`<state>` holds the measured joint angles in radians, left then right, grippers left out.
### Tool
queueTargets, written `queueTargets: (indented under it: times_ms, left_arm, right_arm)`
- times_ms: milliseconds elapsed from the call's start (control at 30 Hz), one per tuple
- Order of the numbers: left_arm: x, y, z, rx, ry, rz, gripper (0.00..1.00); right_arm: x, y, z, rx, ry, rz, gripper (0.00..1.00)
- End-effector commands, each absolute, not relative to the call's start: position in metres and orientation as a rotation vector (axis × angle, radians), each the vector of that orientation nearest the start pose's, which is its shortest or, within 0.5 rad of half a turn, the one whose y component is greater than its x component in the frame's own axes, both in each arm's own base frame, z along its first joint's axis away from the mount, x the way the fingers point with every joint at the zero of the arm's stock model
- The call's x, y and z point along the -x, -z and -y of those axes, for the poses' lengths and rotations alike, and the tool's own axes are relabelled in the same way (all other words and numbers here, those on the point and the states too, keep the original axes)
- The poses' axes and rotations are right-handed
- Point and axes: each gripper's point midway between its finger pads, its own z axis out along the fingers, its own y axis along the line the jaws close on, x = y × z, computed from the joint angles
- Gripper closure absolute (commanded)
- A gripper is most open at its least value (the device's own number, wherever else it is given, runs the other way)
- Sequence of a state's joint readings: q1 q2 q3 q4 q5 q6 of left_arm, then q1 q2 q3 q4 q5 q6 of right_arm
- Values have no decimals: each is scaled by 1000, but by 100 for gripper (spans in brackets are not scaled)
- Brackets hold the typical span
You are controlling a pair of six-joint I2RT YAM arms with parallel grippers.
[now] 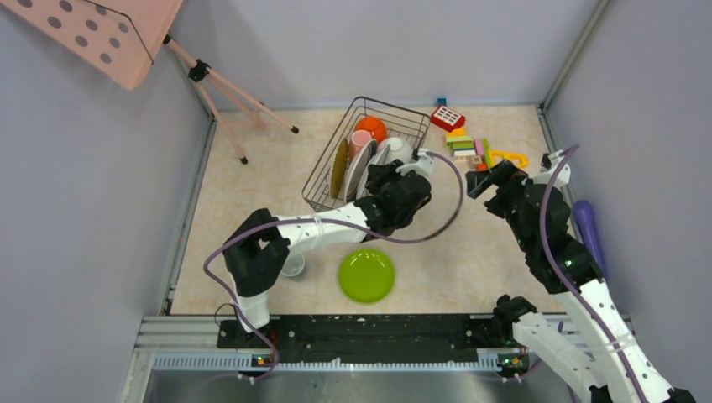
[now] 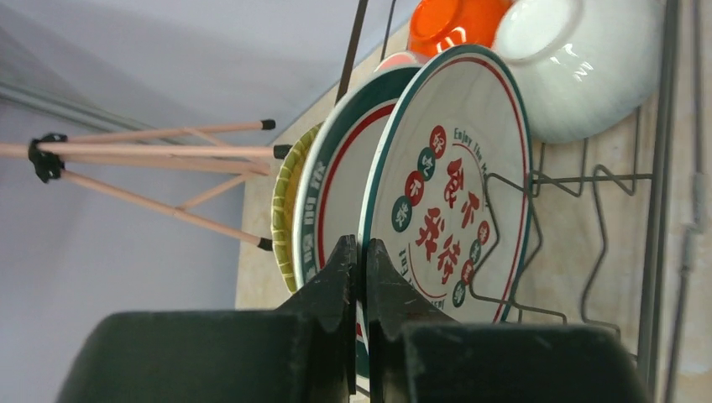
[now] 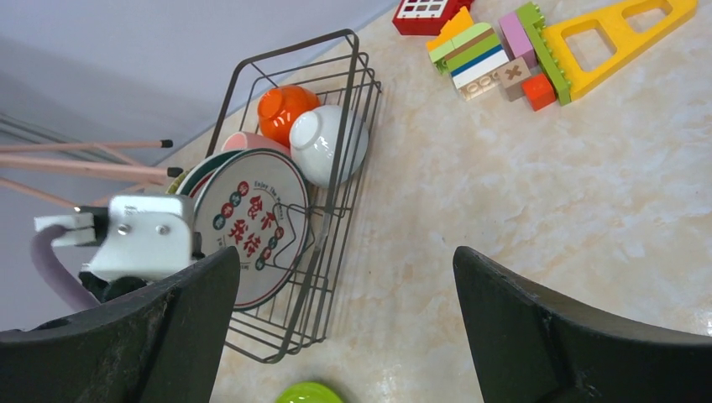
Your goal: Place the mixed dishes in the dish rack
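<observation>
left tool [image 2: 359,252] pinches the white plate [image 2: 458,168] upright in the dish rack [image 1: 320,172]; right tool [image 3: 344,285] spread, empty; you've the lime-green plate [image 1: 366,274] on the near side of the left tool to load

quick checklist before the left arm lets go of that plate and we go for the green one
1. Printed plate standing upright in the dish rack: ok.
2. Left gripper clear of the plate: not ok, it is shut on the rim.
3. Right gripper open and holding nothing: ok.
4. Lime-green plate lying flat with nothing on it: ok.
5. Free slot in the rack for it: cannot tell, the left arm hides the near end.
6. Small cup loaded: not ok, it sits beside the left arm.
</observation>
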<state>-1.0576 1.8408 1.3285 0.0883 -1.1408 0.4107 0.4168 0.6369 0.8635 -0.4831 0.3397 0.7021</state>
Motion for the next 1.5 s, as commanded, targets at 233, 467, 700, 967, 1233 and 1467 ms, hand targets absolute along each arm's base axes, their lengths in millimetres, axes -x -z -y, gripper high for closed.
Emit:
queueTargets:
  times_ms: [233,467,700,967,1233,1467]
  left_arm:
    - [-373,-219,262,-404,-499,-1888,91]
    - [-378,-235,256,-370,-471,-1911,56]
    - [-376,-255,256,-349,-409,-1903,47]
    - [-362,-300,258,-296,-118,-1908,43]
    - [-321,-331,242,-236,278,-1909,31]
    - [-282,-312,203,-127,429,-1943,30]
  right_arm:
    - [-256,-294,-84,-489,-527,-1761,4]
    - [-257,-274,-100,-439,-548,-1876,1]
    - [-243,-215,-137,-314,-690,-2092,7]
    - [-203,-128,-192,-47,-963,-2398,26]
    - [-180,-90,-223,11,-980,-2470,37]
    - [-173,-67,-242,-41,-975,-2489,44]
